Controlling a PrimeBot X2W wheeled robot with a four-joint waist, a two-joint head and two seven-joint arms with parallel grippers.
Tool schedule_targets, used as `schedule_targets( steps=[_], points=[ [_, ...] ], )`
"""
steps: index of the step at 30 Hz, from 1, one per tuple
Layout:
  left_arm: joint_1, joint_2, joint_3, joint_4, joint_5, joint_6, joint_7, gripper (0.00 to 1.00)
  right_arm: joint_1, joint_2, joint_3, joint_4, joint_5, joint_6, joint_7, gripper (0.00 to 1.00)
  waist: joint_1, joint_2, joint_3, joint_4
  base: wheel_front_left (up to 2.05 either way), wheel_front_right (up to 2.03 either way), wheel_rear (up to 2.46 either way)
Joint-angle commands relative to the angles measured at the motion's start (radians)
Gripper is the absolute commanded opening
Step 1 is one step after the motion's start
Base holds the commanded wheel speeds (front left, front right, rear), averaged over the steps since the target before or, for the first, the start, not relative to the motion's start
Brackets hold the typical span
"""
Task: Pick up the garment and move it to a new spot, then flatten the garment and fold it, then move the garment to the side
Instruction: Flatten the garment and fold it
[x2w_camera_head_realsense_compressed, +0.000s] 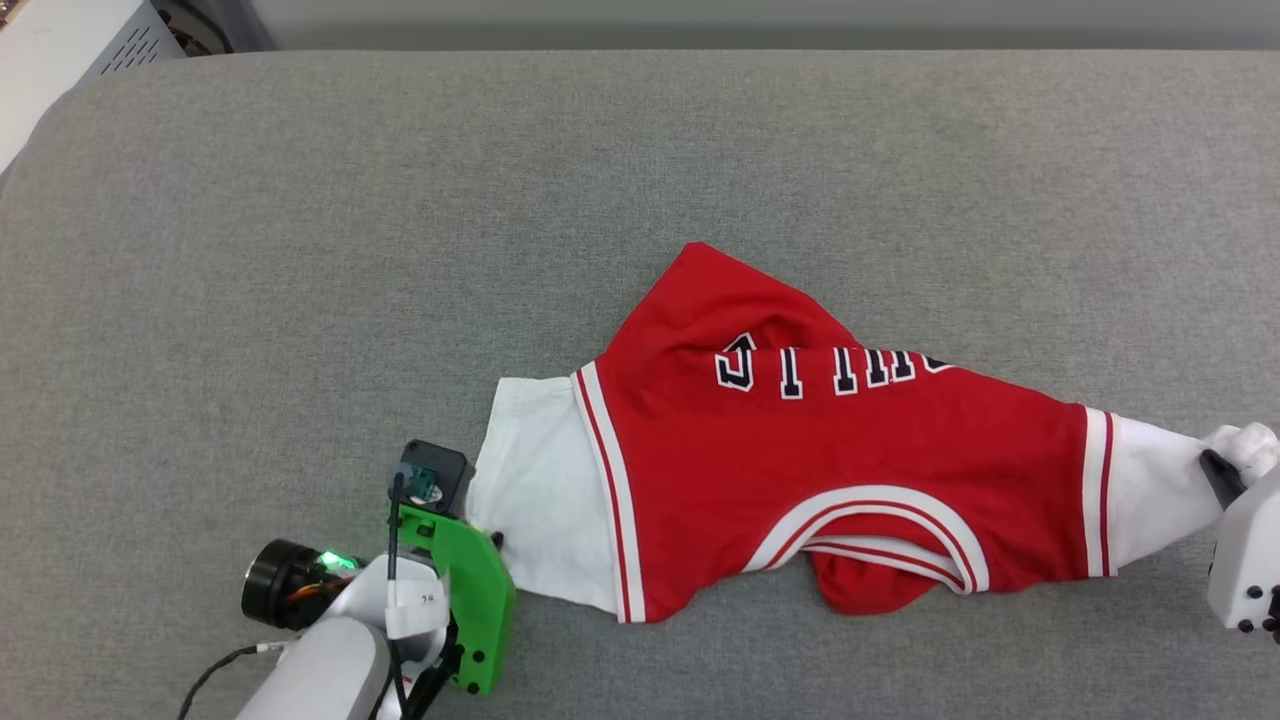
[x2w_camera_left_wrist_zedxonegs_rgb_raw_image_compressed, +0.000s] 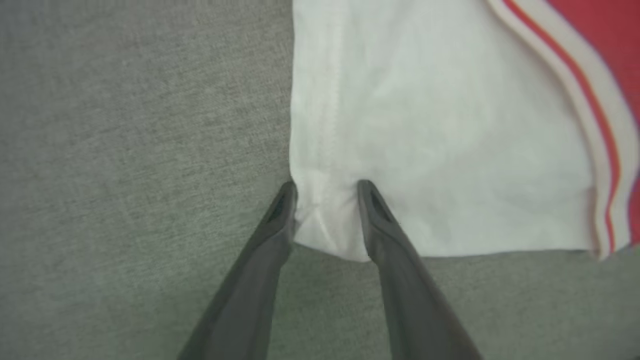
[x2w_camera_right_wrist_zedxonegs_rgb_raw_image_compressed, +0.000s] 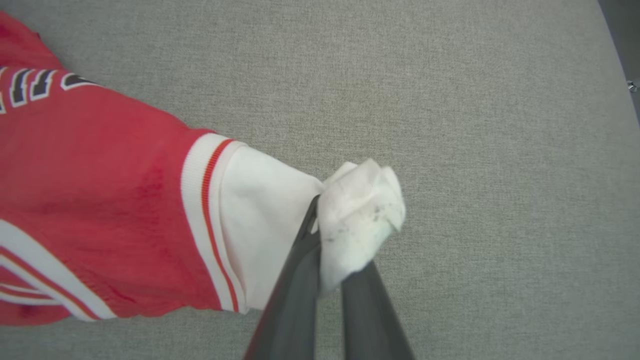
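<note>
Here, right gripper (x2w_camera_right_wrist_zedxonegs_rgb_raw_image_compressed: 332, 250) clamps the garment (x2w_camera_head_realsense_compressed: 800, 450) by the right sleeve (x2w_camera_right_wrist_zedxonegs_rgb_raw_image_compressed: 265, 215); left gripper (x2w_camera_left_wrist_zedxonegs_rgb_raw_image_compressed: 326, 186), half-open, straddles the left sleeve (x2w_camera_left_wrist_zedxonegs_rgb_raw_image_compressed: 440, 125) corner: shallow bite, may slip

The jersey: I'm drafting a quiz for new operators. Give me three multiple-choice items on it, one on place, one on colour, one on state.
1. Where does the right gripper grip the garment?
A) the collar
B) the end of a white sleeve
C) the red hem

2. What colour are the sleeves?
A) white
B) black
C) red

3. How does the left gripper stand?
A) shut on red cloth
B) fingers apart, astride a white sleeve corner
C) lifted clear of the shirt

Answers:
1 B, white cloth bunches between its closed fingers.
2 A, both are white beyond the striped trim.
3 B, the left wrist view shows one finger on each side of the corner.
</note>
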Motion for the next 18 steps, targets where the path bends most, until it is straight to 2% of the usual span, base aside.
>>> schedule_targets(
  steps=[1,4,10,18],
  points=[
    [0.024,-0.028,-0.033,0.036,-0.014,-0.02,0.018,0.0,-0.019,-0.005,0.002,0.005,0.004,-0.001,-0.011,0.0,0.0,0.0115,-0.008,0.001,0.0,0.0,0.0],
    [0.025,-0.042,-0.016,0.018,-0.041,-0.028,-0.022,0.0,-0.018,-0.01,-0.004,0.016,0.007,-0.001,-0.021,0.0,0.0,0.0115,-0.031,0.008,0.0,0.0,0.0],
    [0.028,-0.029,0.049,-0.089,-0.078,-0.029,-0.115,0.0,-0.022,-0.029,-0.021,0.033,0.025,-0.001,-0.028,0.0,0.0,0.0115,-0.092,0.023,0.0,0.0,0.0],
    [0.033,0.036,0.146,-0.317,-0.131,-0.011,-0.105,0.0,-0.075,-0.088,-0.05,0.046,0.052,-0.001,-0.016,0.0,0.0,0.0115,-0.19,0.036,0.0,0.0,0.0]
  ],
)
